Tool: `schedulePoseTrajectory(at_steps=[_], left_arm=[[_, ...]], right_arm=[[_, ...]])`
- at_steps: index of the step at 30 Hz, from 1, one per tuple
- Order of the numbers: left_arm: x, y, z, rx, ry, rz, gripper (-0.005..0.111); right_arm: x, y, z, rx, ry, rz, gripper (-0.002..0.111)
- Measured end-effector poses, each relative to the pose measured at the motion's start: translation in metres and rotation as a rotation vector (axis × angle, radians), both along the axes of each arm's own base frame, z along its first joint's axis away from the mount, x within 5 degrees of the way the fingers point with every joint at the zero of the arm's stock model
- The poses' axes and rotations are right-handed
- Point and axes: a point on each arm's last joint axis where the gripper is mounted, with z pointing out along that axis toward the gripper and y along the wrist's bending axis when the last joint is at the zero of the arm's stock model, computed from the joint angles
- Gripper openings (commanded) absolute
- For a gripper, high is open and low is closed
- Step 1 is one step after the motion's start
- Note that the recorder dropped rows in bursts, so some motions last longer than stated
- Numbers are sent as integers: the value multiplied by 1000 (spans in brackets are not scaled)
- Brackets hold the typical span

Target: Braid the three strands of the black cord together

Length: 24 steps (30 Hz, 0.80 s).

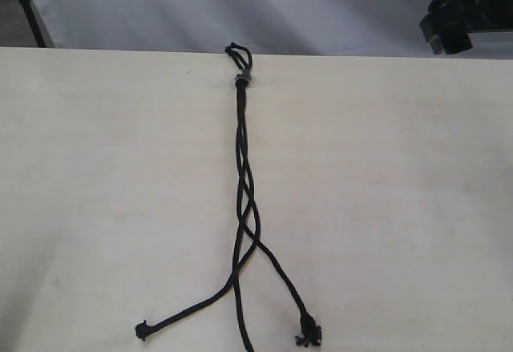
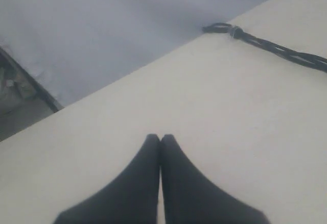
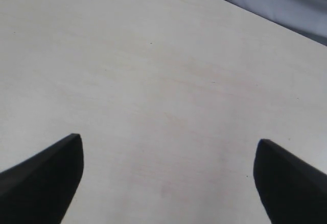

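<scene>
The cord (image 1: 240, 151) lies mid-table (image 1: 96, 167), knot at the far edge, loosely crossed partway. The strands (image 1: 276, 276) splay free at the near end. My left claw (image 2: 160, 140) is closed on nothing and my right claw (image 3: 168, 141) is spread wide. Next, I judge: grip an outer strand and cross it over the middle one

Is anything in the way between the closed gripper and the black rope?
No, nothing visible. Only bare table lies between the shut left gripper and the black cord, which rests untouched near the table's edge.
</scene>
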Motion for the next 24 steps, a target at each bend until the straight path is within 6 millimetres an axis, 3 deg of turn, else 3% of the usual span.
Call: schedulePoseTrajectory(at_steps=[24], left_arm=[[0,4,0,-328,18,128,0]], right_arm=[[0,0,0,0,0,0,84]])
